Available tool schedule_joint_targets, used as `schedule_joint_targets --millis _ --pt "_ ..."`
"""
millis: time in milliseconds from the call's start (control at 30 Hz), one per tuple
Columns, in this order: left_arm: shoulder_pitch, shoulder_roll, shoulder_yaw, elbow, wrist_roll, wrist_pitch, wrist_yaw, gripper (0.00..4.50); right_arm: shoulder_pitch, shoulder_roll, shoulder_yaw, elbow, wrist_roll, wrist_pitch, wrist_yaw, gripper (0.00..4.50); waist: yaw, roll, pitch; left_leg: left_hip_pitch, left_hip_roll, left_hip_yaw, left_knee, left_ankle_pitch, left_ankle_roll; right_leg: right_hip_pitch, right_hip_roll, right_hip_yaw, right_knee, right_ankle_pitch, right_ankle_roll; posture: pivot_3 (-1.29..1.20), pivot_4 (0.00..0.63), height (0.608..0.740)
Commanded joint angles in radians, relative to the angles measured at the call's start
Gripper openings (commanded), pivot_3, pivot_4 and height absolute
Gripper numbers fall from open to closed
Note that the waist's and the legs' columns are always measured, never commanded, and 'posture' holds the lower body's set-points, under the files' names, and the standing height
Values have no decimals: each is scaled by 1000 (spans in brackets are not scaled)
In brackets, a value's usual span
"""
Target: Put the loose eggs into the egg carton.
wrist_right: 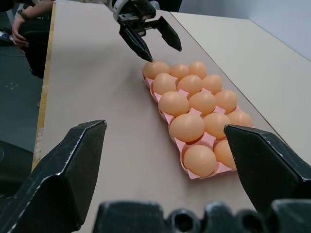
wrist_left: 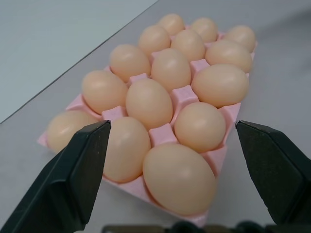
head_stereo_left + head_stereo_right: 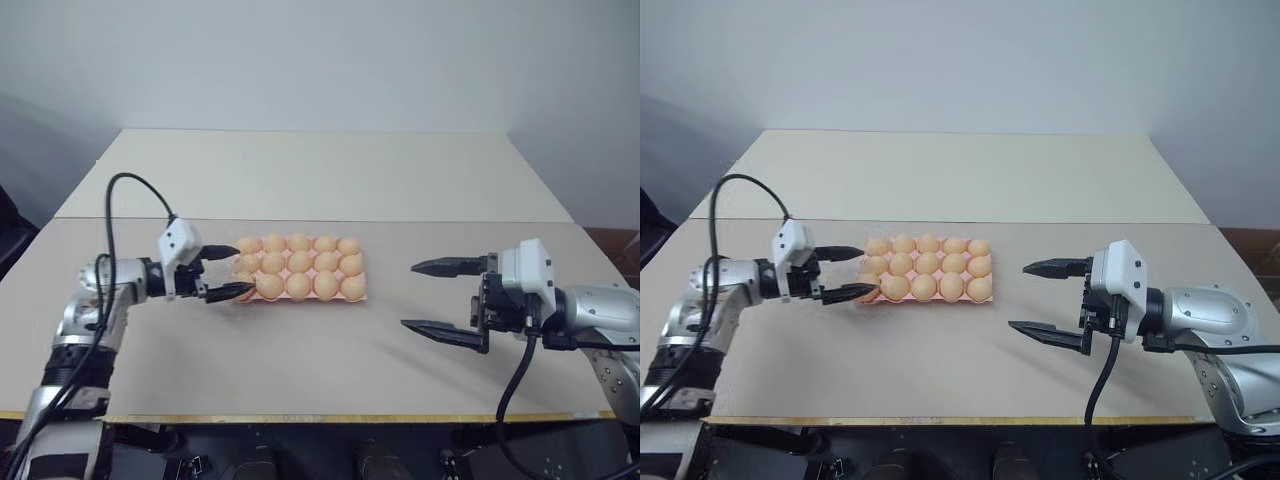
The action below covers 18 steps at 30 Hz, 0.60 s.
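Fifteen eggs point(image 3: 299, 265) are counted in one pink egg carton point(image 3: 362, 296), three rows of five, at mid-table. Left gripper point(image 3: 232, 271) is seen at the carton's left end, jaws apart, nothing held. Right gripper point(image 3: 436, 297) is spread wide, empty, well apart from it.

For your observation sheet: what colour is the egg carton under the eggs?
Pink: the egg carton shows between the orange-tan eggs, best in the left wrist view.

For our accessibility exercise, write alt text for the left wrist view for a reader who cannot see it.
A pink egg carton full of tan eggs, three across, stretches away on a grey table. The left gripper frames its near end, open, with nothing between its black fingers.
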Motion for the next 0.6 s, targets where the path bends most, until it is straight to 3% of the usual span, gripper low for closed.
schedule_joint_targets --millis 33,233,367,600 --pt "66 81 123 -116 -81 57 -13 4457 -26 1 -5 5 8 -22 12 4500 1 0 0 0 0 0 0 0 0 0 0 0 0 0 0 0 150 740" --pt "316 189 326 -302 -165 148 -13 4457 -69 -5 13 47 2 -27 44 4500 4 0 0 0 1 1 0 0 0 0 0 0 0 0 0 0 150 740" --pt "468 178 436 -445 -236 217 4 4457 -99 -5 26 76 -4 -29 62 4500 10 0 0 1 1 1 0 0 0 0 0 -1 -1 0 0 0 150 740" --pt "613 167 524 -629 -306 287 51 4457 -86 -2 28 90 -4 -25 79 4500 11 0 0 0 1 1 0 0 0 0 0 -1 -1 0 0 0 150 740"
